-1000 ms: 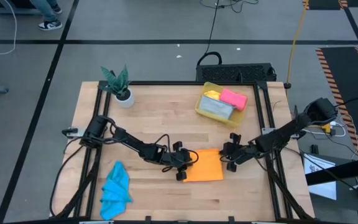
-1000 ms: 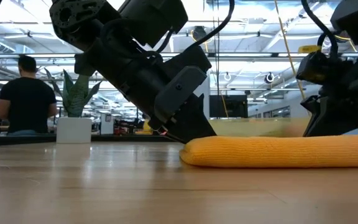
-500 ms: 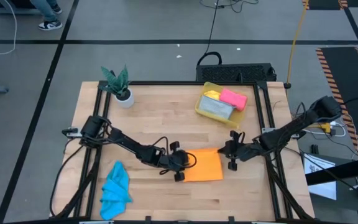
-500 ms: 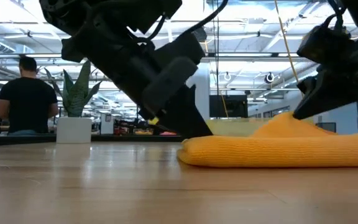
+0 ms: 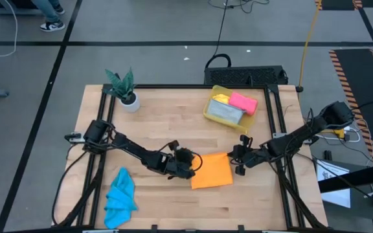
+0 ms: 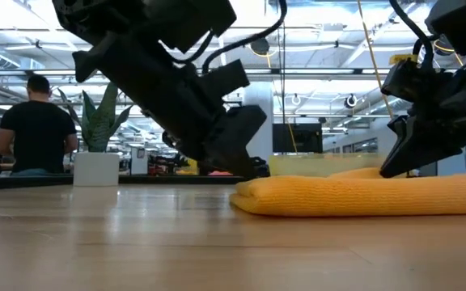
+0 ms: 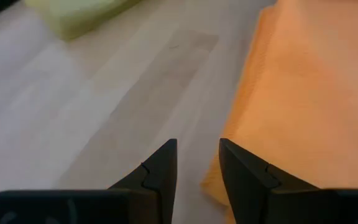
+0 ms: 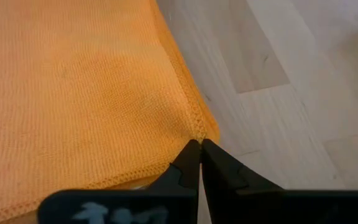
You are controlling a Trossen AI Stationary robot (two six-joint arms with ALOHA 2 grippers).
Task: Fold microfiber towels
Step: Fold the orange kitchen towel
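Nowhere legible writing, right gripper (image 8: 199,144) pinching orange towel (image 8: 73,87) corner

Behind the orange towel (image 6: 362,196), the yellow bin (image 6: 330,165) is blurred; the towel's right end is cut off.

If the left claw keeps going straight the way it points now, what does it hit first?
Probably the orange towel: its edge lies just ahead of the left claw, in front of one finger; the other faces bare table. The jaws stand apart, empty. Depth is uncertain.
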